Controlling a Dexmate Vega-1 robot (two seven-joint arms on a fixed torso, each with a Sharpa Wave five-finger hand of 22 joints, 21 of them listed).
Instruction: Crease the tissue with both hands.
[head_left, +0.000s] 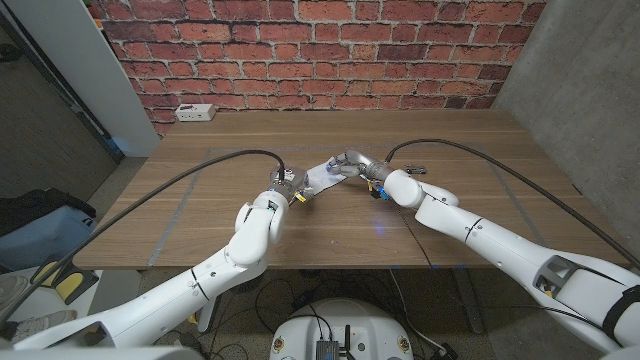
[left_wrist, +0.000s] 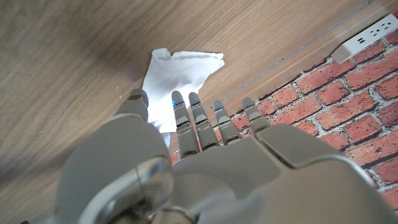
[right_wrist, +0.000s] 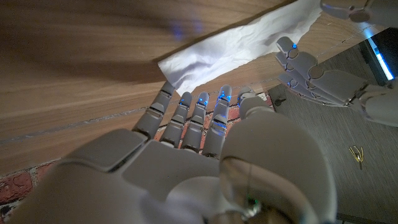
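Both hands, left (head_left: 287, 184) and right (head_left: 352, 165), hold part-open fingers close to the tissue (head_left: 324, 177) (power strip (head_left: 194, 112) well apart).

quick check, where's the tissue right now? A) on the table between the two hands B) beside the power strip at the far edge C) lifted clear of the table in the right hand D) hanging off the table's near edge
A: the white tissue lies on the wooden table, with the left hand at one end and the right hand at the other.
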